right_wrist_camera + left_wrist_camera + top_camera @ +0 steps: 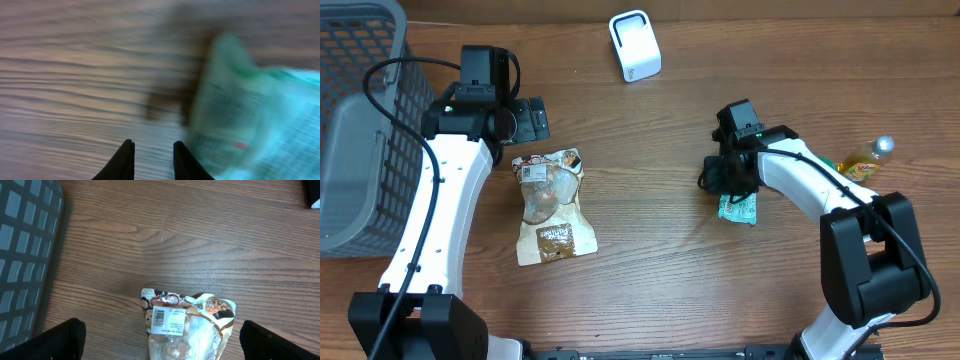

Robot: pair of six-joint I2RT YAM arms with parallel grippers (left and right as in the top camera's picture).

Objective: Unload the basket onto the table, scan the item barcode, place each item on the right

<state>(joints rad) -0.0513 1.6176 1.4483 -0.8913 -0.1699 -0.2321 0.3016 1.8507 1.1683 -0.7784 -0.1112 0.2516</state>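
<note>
Right claw [153, 143] – narrowly parted, empty – beside green packet [250, 115].

Arms [455, 190] white, blk joints/cables — right gripper [154, 160] blk.

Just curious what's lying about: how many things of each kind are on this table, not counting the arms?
Packets: 2, brown packet and teal packet
Bottle: 1
Basket: 1
White box: 1
Green item by the bottle: 1
Total: 6
</note>
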